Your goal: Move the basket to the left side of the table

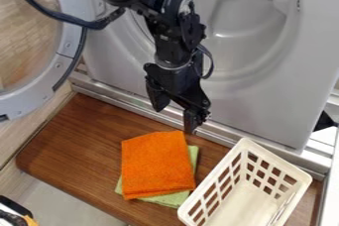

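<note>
Though beside appliance (265, 111), wooden tabletop (73, 145).

Basket (248, 205): off-white, plastic-looking, rectangular, with a smooth raised rim and walls pierced by rows of rectangular slots; upright, open top facing up, pale inner floor exposed. Position: on the right-hand part of the table (73, 141) as viewed, long sides running obliquely toward lower left, lower portion cut off by the bottom edge of view. Table: brown, wood-grained flat top, rounded corner at left.
</note>
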